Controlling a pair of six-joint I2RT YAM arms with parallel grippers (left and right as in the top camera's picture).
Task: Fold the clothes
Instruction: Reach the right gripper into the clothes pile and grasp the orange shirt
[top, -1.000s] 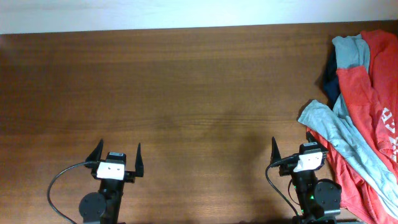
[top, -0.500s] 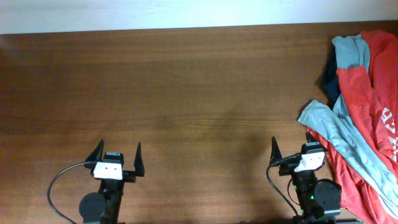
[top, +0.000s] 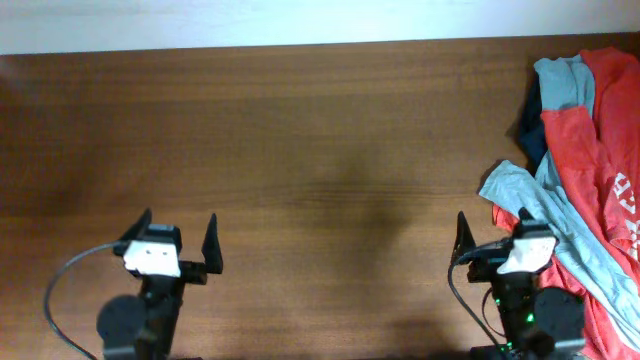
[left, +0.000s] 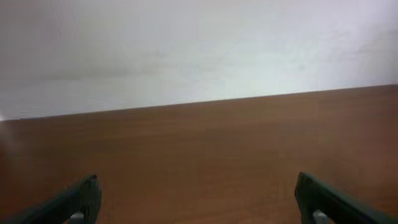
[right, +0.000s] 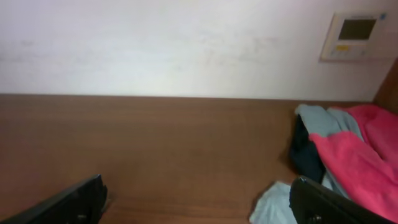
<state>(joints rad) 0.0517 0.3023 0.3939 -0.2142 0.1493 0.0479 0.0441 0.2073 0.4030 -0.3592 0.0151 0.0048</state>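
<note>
both my left jaws and right jaws stand wide open and hold nothing, raised well above the near edge of the bench (top: 300, 150). the clothes (top: 585, 150) lie heaped at the bench's right edge: orange-red shirts, a grey-blue shirt (top: 545, 210) draped across them, a navy one (top: 530, 125) behind. i judge i should pinch the grey-blue corner just ahead of my right jaws, one layer only, then drag it onto bare wood. no container is in view; the clothes lie loose.
</note>
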